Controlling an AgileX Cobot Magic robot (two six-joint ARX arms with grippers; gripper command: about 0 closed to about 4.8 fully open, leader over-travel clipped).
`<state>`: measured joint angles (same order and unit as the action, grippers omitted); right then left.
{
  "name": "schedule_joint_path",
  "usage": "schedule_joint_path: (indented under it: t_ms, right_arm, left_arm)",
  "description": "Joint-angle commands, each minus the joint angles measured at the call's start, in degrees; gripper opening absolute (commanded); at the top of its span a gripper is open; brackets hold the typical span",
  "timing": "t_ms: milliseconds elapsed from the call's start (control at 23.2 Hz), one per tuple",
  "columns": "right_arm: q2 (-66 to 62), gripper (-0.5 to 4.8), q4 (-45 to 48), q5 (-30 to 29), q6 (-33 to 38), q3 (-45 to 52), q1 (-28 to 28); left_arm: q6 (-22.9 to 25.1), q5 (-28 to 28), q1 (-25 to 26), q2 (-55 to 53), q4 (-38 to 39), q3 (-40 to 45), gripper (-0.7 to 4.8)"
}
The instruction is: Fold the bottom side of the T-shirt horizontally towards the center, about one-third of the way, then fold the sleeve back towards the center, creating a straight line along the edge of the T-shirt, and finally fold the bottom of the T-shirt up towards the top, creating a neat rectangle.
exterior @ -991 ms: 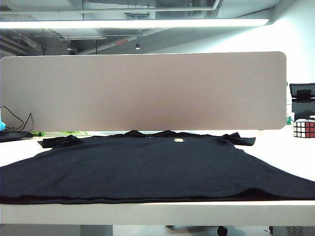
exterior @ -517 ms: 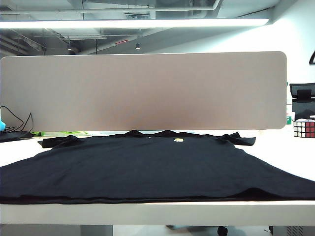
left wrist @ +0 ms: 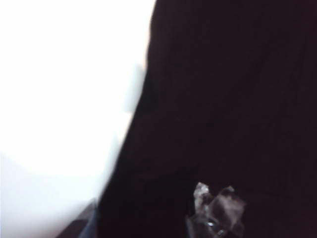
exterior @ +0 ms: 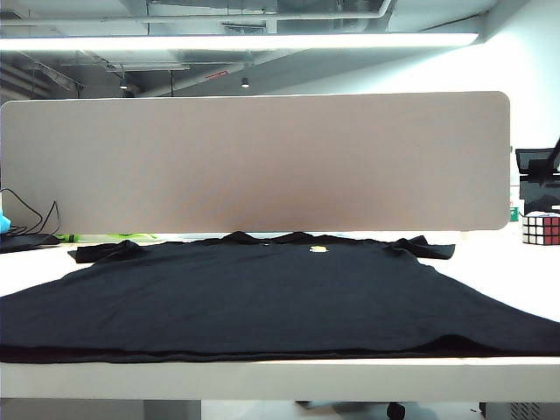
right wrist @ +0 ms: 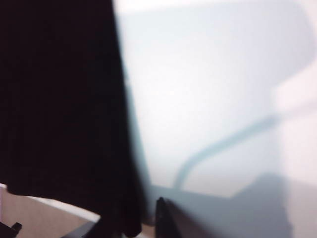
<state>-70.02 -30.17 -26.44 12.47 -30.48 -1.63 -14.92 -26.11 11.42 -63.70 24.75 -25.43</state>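
The black T-shirt (exterior: 262, 297) lies flat on the white table (exterior: 262, 378), collar and yellow-green mark (exterior: 318, 250) toward the far panel. The bottom of the T-shirt (exterior: 262, 354) runs along the table's near edge, and a sleeve (exterior: 429, 248) sticks out at each far corner. Neither gripper shows in the exterior view. In the blurred left wrist view my left gripper (left wrist: 148, 225) is open over the T-shirt (left wrist: 223, 99) near its side edge. My right gripper (right wrist: 124, 225) is open, fingers either side of the T-shirt's (right wrist: 59, 99) edge by the table's rim.
A tall grey divider panel (exterior: 254, 162) stands behind the shirt. A Rubik's cube (exterior: 540, 228) and a black item (exterior: 535, 179) sit at the far right, cables (exterior: 31, 219) at the far left. A thin dark part (exterior: 554, 156) pokes in at the right edge.
The shirt has not moved. A thin dark part has come into the exterior view's right edge and dropped lower.
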Motion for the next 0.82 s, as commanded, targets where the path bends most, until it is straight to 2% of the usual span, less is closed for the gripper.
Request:
schedule_joint_path:
  t_ms: [43,129,302,388,474,818]
  right_arm:
    - [-1.29,1.0,0.85,0.24,-0.76,-0.24,-0.02]
    - [-1.29,1.0,1.38,1.29,-0.79,-0.26,0.04]
    - [-1.25,1.03,2.38,2.1,-0.96,-0.26,0.02]
    - [-1.25,1.61,2.49,3.06,-1.18,-0.26,0.02]
    - [-1.25,1.68,2.8,3.56,-1.18,-0.26,0.02]
    - [-1.27,1.69,2.12,4.59,-2.05,-0.24,0.04]
  left_arm:
    - [2.64,0.83,0.02,0.17,2.12,-2.47,2.16]
    - [3.78,0.98,0.02,0.17,3.82,-4.07,2.16]
    - [7.08,4.94,0.02,0.13,6.75,-6.23,2.16]
    - [10.51,7.61,0.02,0.09,9.68,-6.54,2.16]
    - [10.62,9.01,0.02,-0.07,9.97,-6.54,2.16]
    - [10.62,7.82,-0.2,-3.98,9.64,-6.54,2.17]
